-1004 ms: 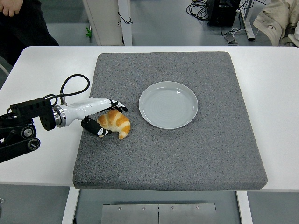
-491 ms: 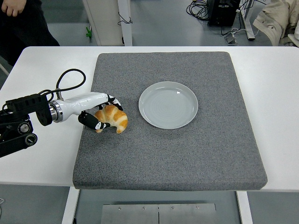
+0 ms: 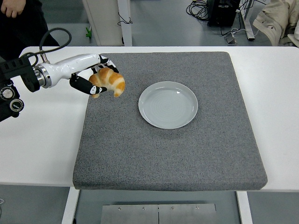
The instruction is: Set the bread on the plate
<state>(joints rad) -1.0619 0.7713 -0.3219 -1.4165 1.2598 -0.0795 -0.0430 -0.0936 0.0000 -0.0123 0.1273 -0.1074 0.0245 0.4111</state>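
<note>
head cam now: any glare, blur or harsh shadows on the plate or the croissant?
Head view: sharp, no motion blur on the left robot hand or the croissant it grips. A small specular glint sits on the plate at its upper right rim. Lighting is even and diffuse; shadows on the grey mat are faint. The white table looks bright but not blown out.

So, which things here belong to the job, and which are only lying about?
Belong to the job:
- bread, a croissant held by the left hand
- plate, empty, on the grey mat

Only lying about:
- grey mat covering the white table
- cables on the floor behind
- a person standing at the top left
</note>
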